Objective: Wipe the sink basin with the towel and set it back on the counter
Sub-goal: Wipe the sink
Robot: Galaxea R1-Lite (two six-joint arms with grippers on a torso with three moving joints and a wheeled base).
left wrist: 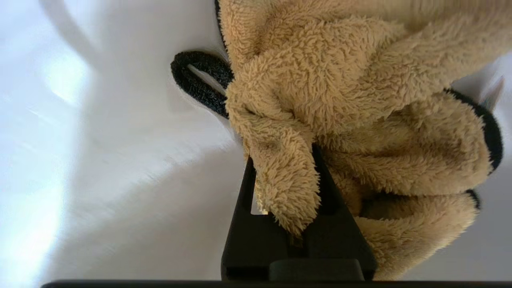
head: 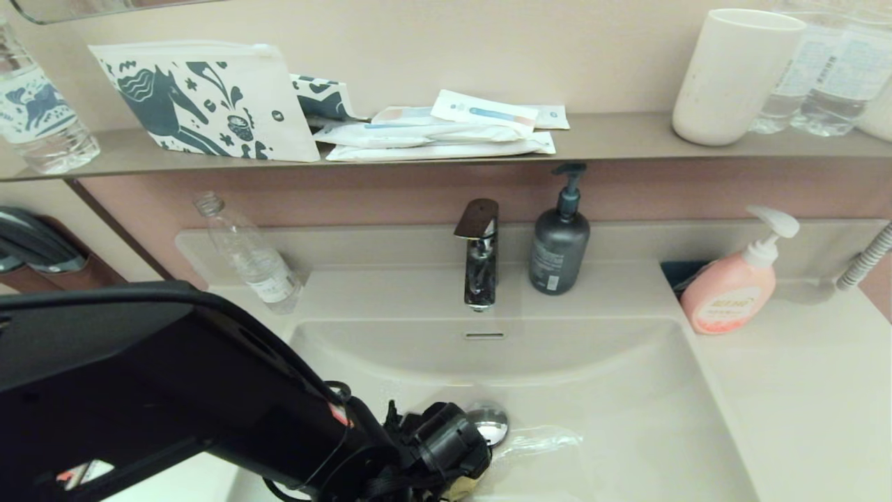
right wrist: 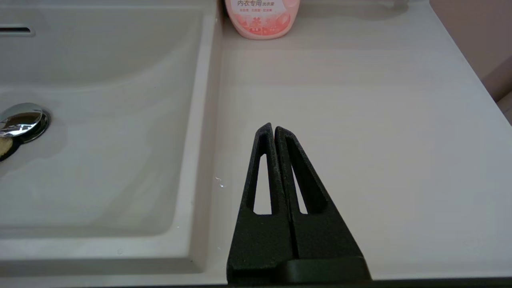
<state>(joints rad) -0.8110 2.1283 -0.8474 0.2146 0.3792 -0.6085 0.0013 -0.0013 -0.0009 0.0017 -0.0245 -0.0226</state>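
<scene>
The mustard-yellow towel [left wrist: 360,120] is bunched up, with its black loop [left wrist: 200,80] lying against the glossy off-white sink basin [left wrist: 100,180]. My left gripper [left wrist: 282,168] is shut on a fold of the towel. In the head view my left arm reaches down into the sink basin [head: 592,390] beside the chrome drain plug [head: 491,422], and only a scrap of towel [head: 463,488] shows under the wrist. My right gripper [right wrist: 273,129] is shut on nothing and hovers over the counter [right wrist: 360,120], right of the basin rim [right wrist: 204,160]. It is out of the head view.
Behind the basin stand the faucet [head: 479,254] and a dark grey pump bottle [head: 559,244]. A pink soap bottle [head: 732,286] stands at the counter's back right. A clear plastic bottle [head: 251,254] leans at the back left. The wall shelf [head: 613,136] holds a pouch, packets and a cup.
</scene>
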